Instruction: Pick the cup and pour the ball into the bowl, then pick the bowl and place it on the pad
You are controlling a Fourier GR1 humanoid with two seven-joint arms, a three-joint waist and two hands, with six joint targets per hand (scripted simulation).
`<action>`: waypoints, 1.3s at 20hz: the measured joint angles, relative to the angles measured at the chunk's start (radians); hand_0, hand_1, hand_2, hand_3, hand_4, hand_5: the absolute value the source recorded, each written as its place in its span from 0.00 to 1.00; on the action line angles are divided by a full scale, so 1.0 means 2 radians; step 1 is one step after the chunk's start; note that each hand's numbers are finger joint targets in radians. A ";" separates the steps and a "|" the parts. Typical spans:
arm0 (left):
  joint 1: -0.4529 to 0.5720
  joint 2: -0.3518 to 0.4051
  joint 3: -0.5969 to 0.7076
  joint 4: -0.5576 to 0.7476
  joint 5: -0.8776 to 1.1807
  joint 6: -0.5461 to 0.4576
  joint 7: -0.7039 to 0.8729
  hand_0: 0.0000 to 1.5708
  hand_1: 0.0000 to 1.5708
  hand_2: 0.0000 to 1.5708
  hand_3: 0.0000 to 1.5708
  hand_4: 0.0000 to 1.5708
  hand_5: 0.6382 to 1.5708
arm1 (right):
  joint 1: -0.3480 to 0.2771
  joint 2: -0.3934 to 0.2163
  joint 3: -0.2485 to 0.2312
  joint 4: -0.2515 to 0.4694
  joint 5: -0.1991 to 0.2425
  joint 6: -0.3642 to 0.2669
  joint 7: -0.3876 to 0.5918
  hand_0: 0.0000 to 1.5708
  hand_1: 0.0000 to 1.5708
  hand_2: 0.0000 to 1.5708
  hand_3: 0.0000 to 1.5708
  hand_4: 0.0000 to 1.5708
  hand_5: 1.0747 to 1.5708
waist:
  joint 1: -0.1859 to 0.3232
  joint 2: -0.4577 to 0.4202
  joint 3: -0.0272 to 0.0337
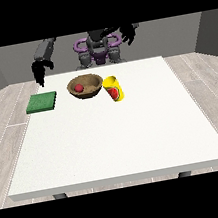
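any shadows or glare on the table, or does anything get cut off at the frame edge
Front view: the table is evenly lit, with no glare and no clear cast shadows under the bowl, cup or pad; the bowl's outer wall looks darker; the robot's upper body is cut off at the top.

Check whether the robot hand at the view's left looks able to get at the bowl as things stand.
Probably yes. That robot hand hangs above the table's back edge, left of the wooden bowl. Nothing stands between them; the green pad lies nearer the camera, and the yellow cup lies on the bowl's other side.
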 measured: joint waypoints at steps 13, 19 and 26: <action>-0.007 0.192 0.229 0.001 0.318 -0.295 -0.063 0.00 0.00 0.00 0.00 0.20 0.94 | -0.005 0.069 0.010 -0.012 0.023 -0.083 -0.047 0.00 0.00 0.00 0.00 0.00 0.99 | 0.053 0.058 0.0063; 0.006 0.249 0.279 0.031 0.366 -0.350 -0.069 0.00 0.00 0.00 0.00 0.18 0.93 | -0.030 0.076 0.016 0.058 0.030 -0.077 -0.087 0.00 0.00 0.00 0.00 0.00 1.00 | 0.036 0.068 0.0071; 0.017 0.293 0.310 0.050 0.393 -0.380 -0.072 0.00 0.00 0.00 0.00 0.14 0.91 | -0.071 0.083 0.022 0.124 0.045 -0.092 -0.131 0.00 0.00 0.00 0.00 0.00 1.00 | 0.027 0.073 0.0037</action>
